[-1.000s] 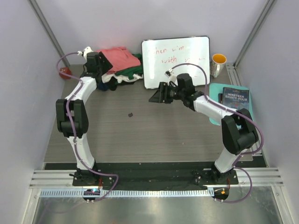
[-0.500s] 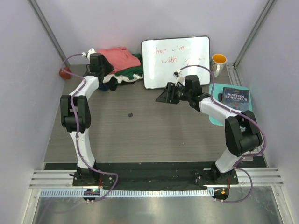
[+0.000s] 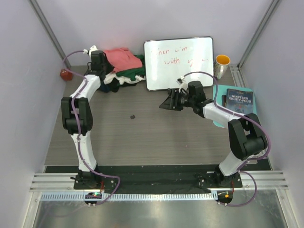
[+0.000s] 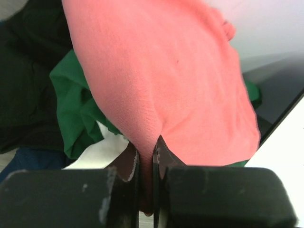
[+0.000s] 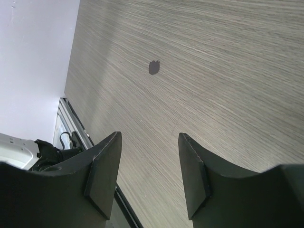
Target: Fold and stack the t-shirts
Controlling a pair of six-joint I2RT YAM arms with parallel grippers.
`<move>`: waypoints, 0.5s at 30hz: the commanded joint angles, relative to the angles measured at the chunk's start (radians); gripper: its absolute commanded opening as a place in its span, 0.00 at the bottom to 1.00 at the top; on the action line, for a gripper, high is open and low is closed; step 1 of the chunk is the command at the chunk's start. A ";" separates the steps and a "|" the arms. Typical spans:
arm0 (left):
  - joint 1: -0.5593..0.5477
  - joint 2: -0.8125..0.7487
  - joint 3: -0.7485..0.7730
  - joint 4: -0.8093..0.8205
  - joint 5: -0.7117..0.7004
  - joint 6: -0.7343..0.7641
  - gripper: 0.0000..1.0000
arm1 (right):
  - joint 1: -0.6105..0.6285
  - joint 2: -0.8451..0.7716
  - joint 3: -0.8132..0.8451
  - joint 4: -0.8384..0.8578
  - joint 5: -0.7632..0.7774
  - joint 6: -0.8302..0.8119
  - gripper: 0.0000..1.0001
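The t-shirts lie in a heap at the back left of the table: a salmon-pink t-shirt (image 3: 122, 56) on top, with dark green (image 3: 134, 72), white (image 3: 121, 78) and black (image 3: 107, 85) cloth under it. My left gripper (image 3: 102, 66) is at the heap's left side, shut on a pinched fold of the salmon-pink t-shirt (image 4: 166, 71). In the left wrist view, green (image 4: 76, 109), black (image 4: 23, 71) and white (image 4: 102, 149) cloth show beneath the left gripper (image 4: 146, 152). My right gripper (image 3: 166, 103) hangs open over bare table in the middle, and the right wrist view shows the right gripper (image 5: 149, 136) with nothing between its fingers.
A whiteboard with red writing (image 3: 178, 62) leans at the back centre, right of the heap. A yellow-lined mug (image 3: 222, 64) stands at the back right, a book (image 3: 239, 100) on a teal mat (image 3: 219, 95) below it. A red object (image 3: 65, 73) sits far left. A dark speck (image 3: 133, 116) marks the tabletop.
My left gripper has reached into the heap and closed on the salmon-pink t-shirt. The right arm has drifted a little right and toward the near side, staying open.
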 commanded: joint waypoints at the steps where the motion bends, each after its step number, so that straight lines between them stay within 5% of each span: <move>1: 0.000 -0.132 0.078 -0.011 -0.029 0.065 0.00 | -0.002 -0.042 -0.026 0.070 -0.011 0.030 0.56; 5: 0.003 -0.160 0.179 -0.076 -0.034 0.096 0.00 | -0.003 -0.056 -0.049 0.094 -0.011 0.049 0.56; 12: 0.009 -0.050 0.766 -0.415 0.031 0.145 0.00 | -0.003 -0.106 -0.092 0.124 0.013 0.063 0.55; 15: 0.009 -0.155 0.680 -0.439 0.078 0.126 0.00 | -0.003 -0.106 -0.124 0.167 0.027 0.082 0.55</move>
